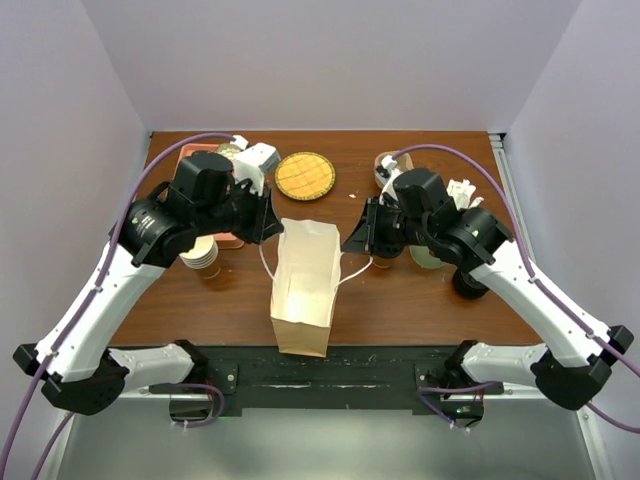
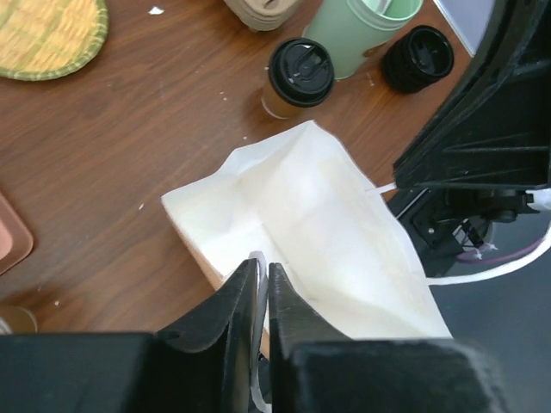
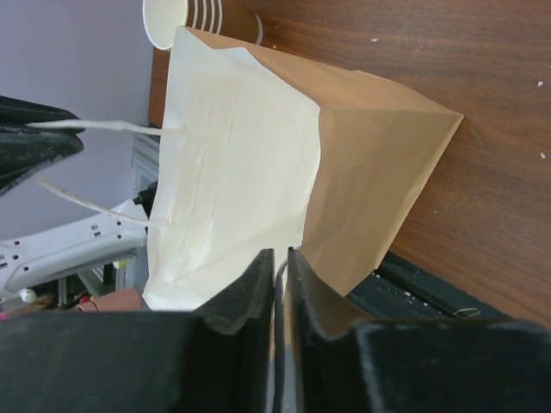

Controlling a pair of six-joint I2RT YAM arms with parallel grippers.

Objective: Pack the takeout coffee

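Observation:
The takeout coffee [image 2: 297, 76], a small tan cup with a black lid, stands upright on the table beyond the bag; the right arm hides it in the top view. A tan paper bag [image 1: 305, 290] stands open in the middle of the table, and its white inside [image 2: 310, 224] shows in the left wrist view. My left gripper [image 1: 272, 222] is at the bag's left rim, shut on a white handle strip [image 2: 256, 262]. My right gripper [image 1: 352, 235] is at the right rim, shut on the other handle strip [image 3: 280, 268]. The bag's mouth [image 3: 232, 163] is spread between them.
A pale-green cup [image 2: 362, 26], a stack of black lids and a stack of paper cups [image 2: 263, 10] stand by the coffee. A woven coaster [image 1: 305, 175] lies at the back. More paper cups [image 1: 205, 255] and a reddish tray [image 1: 180, 160] sit on the left.

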